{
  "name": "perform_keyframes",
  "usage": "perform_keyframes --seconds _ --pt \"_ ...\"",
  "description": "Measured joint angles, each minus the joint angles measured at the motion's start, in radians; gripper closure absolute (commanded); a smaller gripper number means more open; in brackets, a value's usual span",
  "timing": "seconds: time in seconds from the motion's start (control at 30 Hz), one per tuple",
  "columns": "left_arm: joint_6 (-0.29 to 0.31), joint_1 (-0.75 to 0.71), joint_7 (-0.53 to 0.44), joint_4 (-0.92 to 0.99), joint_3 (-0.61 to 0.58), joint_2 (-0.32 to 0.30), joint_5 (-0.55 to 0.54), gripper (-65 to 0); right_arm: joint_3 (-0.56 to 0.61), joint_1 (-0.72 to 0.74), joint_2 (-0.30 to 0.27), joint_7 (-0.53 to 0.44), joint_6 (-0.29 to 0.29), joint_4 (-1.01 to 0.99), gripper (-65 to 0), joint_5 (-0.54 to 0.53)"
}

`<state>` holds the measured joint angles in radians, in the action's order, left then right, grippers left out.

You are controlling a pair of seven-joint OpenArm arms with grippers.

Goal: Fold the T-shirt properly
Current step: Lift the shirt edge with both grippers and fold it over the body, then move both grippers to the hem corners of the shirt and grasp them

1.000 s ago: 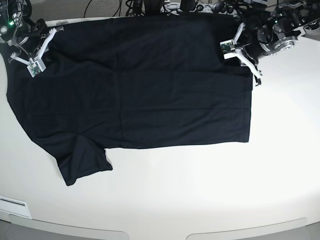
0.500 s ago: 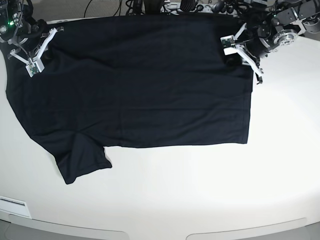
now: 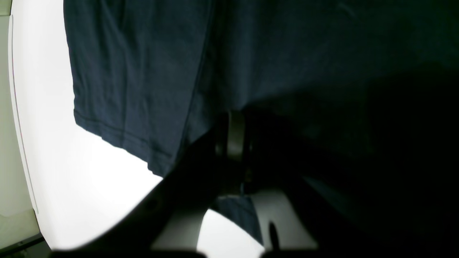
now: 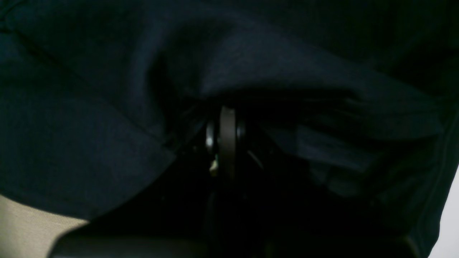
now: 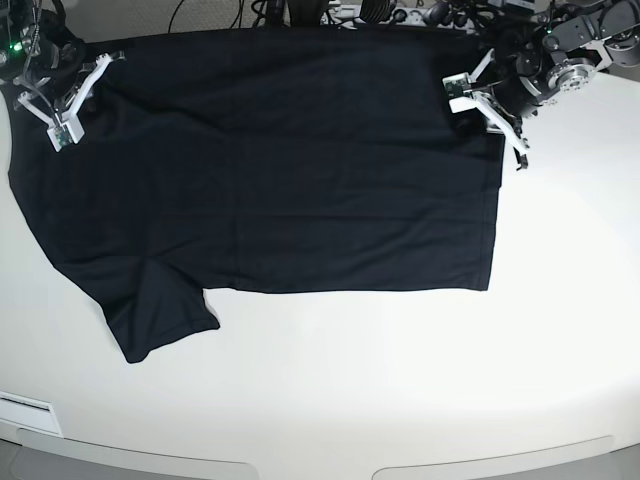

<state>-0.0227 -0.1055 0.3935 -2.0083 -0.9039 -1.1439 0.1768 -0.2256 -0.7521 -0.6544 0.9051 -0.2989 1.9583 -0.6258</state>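
Spread over the upper half of the frame on the white table (image 5: 400, 380), the T-shirt (image 5: 280, 170) looks soft, light and floppy, and both the left hand (image 5: 478, 100) and right hand (image 5: 62, 105) are clenched on its far corners.

Both arms have black bodies with silver metal joint housings, and black cables run behind them. The left gripper (image 5: 490, 112) and the right gripper (image 5: 62, 100) have thin white finger frames, each carrying a small square camera module with a green board. A small green light (image 5: 14, 46) glows on the right arm.
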Motion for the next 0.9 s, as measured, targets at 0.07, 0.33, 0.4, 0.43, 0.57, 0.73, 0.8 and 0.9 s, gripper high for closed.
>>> perform_keyframes --seconds 0.07,0.33,0.4,0.43,0.57,0.73,0.8,0.9 --pt "0.0 0.0 0.0 0.0 0.0 0.0 0.0 0.0 -0.002 -0.019 0.001 -0.008 0.011 0.01 0.0 0.008" --pt "-0.047 0.0 0.002 0.0 0.0 0.0 -0.003 0.0 0.011 -0.028 0.004 0.035 0.027 0.089 0.0 0.107" --pt "-0.142 -0.002 0.008 0.0 -0.001 0.0 -0.005 0.0 0.013 -0.01 0.004 0.06 0.024 0.118 -4.9 0.148" --pt "-0.19 -0.002 0.011 -0.003 -0.001 0.0 -0.003 -1.8 0.015 0.005 0.006 0.071 0.024 0.135 -9.2 0.158" --pt "-0.272 -0.002 0.013 -0.057 -0.001 0.0 -0.006 -3.3 0.015 0.068 0.008 0.043 0.061 0.203 -24.0 0.254" --pt "-0.499 -0.002 0.029 -0.093 -0.002 0.0 0.044 0.0 0.015 0.122 0.009 -0.023 0.119 0.215 -26.2 0.37" --pt "-0.595 -0.002 0.034 -0.093 0.013 0.0 0.097 0.0 0.015 0.155 0.009 -0.027 0.142 0.215 -26.2 0.409" --pt "-0.594 0.001 0.034 -0.092 0.106 0.015 0.102 0.0 0.014 0.196 0.009 -0.032 0.166 0.216 -26.2 0.435"
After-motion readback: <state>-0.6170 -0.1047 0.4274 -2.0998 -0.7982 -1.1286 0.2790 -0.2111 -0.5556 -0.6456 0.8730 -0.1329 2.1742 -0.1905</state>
